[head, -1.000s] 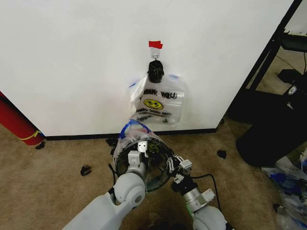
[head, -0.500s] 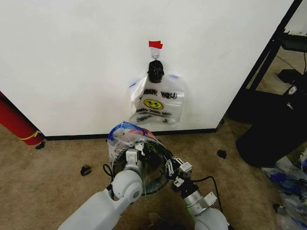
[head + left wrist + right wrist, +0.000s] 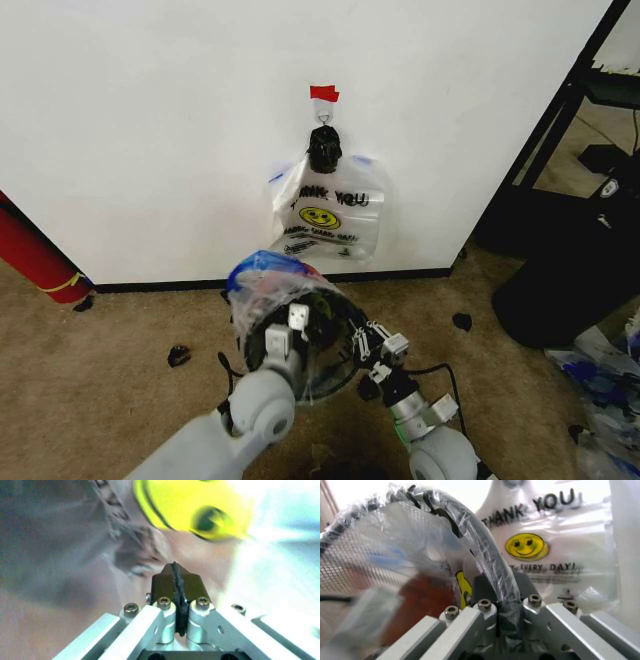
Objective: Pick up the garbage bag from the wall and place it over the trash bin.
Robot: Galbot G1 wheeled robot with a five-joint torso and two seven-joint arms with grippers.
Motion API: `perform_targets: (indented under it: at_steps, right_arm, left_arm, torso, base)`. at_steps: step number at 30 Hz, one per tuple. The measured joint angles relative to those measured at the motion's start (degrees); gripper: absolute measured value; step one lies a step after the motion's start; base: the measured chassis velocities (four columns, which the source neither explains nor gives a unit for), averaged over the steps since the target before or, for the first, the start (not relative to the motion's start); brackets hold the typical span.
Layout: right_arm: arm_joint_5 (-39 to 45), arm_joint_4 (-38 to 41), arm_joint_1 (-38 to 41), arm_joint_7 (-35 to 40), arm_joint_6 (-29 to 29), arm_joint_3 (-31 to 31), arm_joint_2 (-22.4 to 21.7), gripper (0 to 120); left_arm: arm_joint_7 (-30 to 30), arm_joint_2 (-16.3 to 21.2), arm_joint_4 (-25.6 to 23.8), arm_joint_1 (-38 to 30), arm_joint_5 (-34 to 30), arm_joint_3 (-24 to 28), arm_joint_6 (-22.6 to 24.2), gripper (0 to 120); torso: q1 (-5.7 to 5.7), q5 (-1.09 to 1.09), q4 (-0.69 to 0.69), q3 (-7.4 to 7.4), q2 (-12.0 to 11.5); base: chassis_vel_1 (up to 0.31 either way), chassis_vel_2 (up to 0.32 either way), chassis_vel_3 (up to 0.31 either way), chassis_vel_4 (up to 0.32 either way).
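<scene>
The trash bin (image 3: 343,318), black mesh, lies tipped toward me on the carpet below the wall (image 3: 150,120). The garbage bag (image 3: 262,272), see-through plastic with blue patches, is stretched over its mouth. My left gripper (image 3: 291,334) is at the bin's opening, shut on the garbage bag (image 3: 190,506), whose yellow mark shows just beyond the fingertips (image 3: 176,578). My right gripper (image 3: 368,350) is shut on the bin's rim (image 3: 485,547) with the plastic film (image 3: 395,525) wrapped over it.
A bag with "THANK YOU" lettering (image 3: 330,210) hangs from a hook under red tape (image 3: 323,93). A red roll (image 3: 35,255) leans at the left. A large black bulk (image 3: 570,280) and a dark rack (image 3: 560,120) stand right. Dark scraps (image 3: 178,354) dot the carpet.
My left gripper has drawn back and lower at the bin's mouth, and the blue-patched plastic now spreads wider over the bin's rim. The right gripper holds almost still.
</scene>
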Motion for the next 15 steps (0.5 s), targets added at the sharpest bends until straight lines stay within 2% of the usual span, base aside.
perform_targets:
  at_steps: [3, 8, 15]
  right_arm:
    - [1.1, -2.5, 1.5, -2.6, 1.2, 0.4, 0.5, 0]
    - [0.8, -4.6, 2.4, -6.6, 2.7, 1.5, 0.5, 0]
    - [-3.1, -8.2, 4.0, -9.4, 6.1, 3.5, 0.9, 0]
  left_arm:
    - [1.4, 1.1, -0.8, 0.9, 2.6, -0.3, -1.0, 0]
    - [2.0, 2.4, -1.5, 1.8, 3.3, -1.8, -1.3, 0]
    - [2.7, 3.5, -3.2, 3.8, 5.4, -2.8, -0.9, 0]
  torso:
    - [0.0, 0.0, 0.0, 0.0, 0.0]
    - [0.0, 0.0, 0.0, 0.0, 0.0]
    - [0.0, 0.0, -0.01, 0.0, 0.0]
  base:
    - [0.0, 0.0, 0.0, 0.0]
    - [0.0, 0.0, 0.0, 0.0]
    - [0.0, 0.0, 0.0, 0.0]
